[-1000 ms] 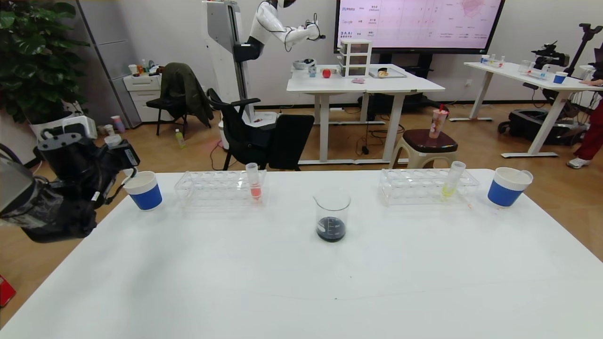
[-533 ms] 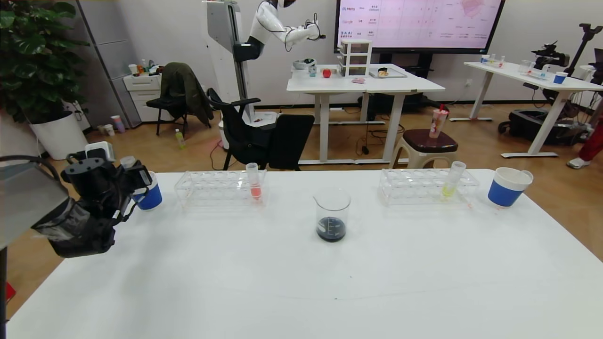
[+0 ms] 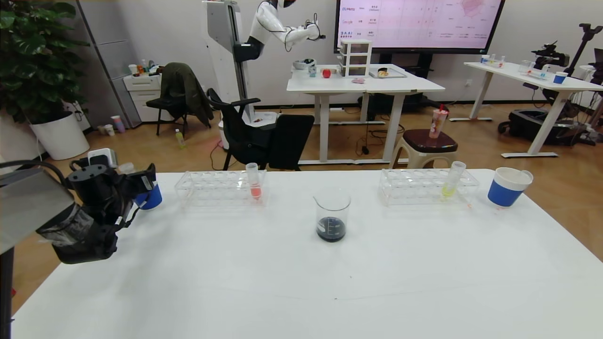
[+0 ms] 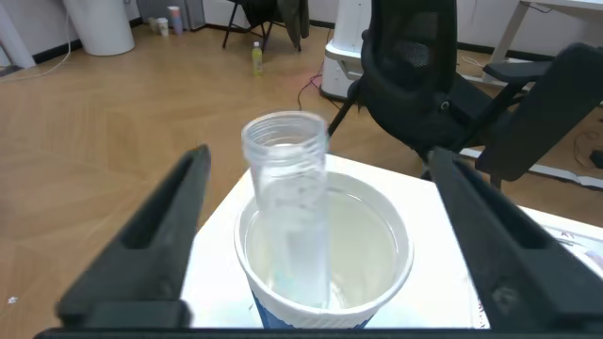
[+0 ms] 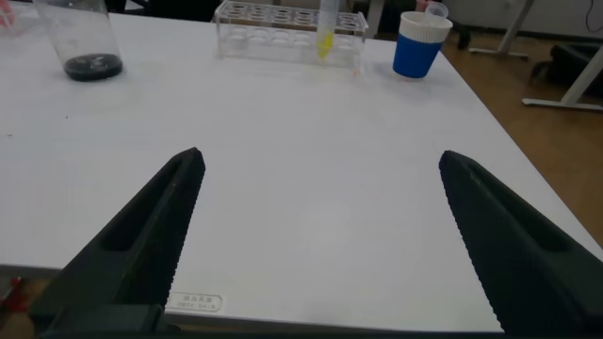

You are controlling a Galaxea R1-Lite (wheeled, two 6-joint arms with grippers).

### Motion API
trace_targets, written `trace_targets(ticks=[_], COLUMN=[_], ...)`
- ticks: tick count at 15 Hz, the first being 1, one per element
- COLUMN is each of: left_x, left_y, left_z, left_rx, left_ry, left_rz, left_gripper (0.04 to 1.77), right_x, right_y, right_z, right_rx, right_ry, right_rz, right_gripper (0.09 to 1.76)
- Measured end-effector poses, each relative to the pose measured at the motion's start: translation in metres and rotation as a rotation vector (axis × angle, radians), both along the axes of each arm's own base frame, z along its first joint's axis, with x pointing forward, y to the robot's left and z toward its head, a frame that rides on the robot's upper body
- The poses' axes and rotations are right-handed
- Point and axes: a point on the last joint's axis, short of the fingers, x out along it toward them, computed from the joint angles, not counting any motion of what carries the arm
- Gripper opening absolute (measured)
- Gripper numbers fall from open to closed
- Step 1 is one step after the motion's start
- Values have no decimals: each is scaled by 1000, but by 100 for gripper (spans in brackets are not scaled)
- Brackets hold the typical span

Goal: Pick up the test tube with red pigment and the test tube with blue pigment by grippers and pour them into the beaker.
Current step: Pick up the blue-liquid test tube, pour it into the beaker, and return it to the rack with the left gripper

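My left gripper [image 3: 139,175] hangs open over the blue-and-white paper cup [image 3: 151,197] at the table's far left corner. In the left wrist view an empty clear tube [image 4: 290,212] leans inside that cup [image 4: 377,282], between the spread fingers [image 4: 160,217] and free of both. The beaker [image 3: 332,214] stands mid-table with dark liquid at its bottom. The test tube with red pigment stands in the left rack; none with blue pigment is in view. My right gripper [image 5: 320,158] is open over the bare table near its front right edge, with nothing between its fingers.
Two clear racks stand at the back: the left one [image 3: 212,188] holds a red-pigment tube [image 3: 254,181], the right one [image 3: 419,186] a yellow-liquid tube [image 3: 452,179]. A second blue cup [image 3: 509,187] sits far right. The table [image 3: 301,282] drops away just left of the left arm.
The left gripper carried the empty tube rightward and down into the left cup, then opened and let it go. The right gripper's view gives no sign of movement.
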Motion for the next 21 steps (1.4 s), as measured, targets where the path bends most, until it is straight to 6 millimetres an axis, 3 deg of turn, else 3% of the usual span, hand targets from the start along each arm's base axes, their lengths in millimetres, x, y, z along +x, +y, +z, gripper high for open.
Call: trace_targets(ticks=[1,5,7,11,14,18,21], left_x=[0,0,1,2,-7,-43,-100], left_y=[0,-7,-33,-110,-139,-149,-148], left_z=[1,18,35,65,87,139,185], left_rx=[2,13,12,15,61,120,175], left_ry=[-5,-44,-52,-70,-107,-131,-155], left_rz=[0,-22,-85,-255,-319,-329,-320], left_gripper=[174,175,175,175,175,175,175], right_x=[0,0,0,0,0,0,0], right_y=[0,0,0,0,0,0,0], right_z=[0,0,0,0,0,0,0], right_rx=[0,0,0,0,0,0,0], right_ry=[0,0,0,0,0,0,0], right_rz=[0,0,0,-1,-1,-1,0], right_gripper=[174,174,174,174,174,174,174])
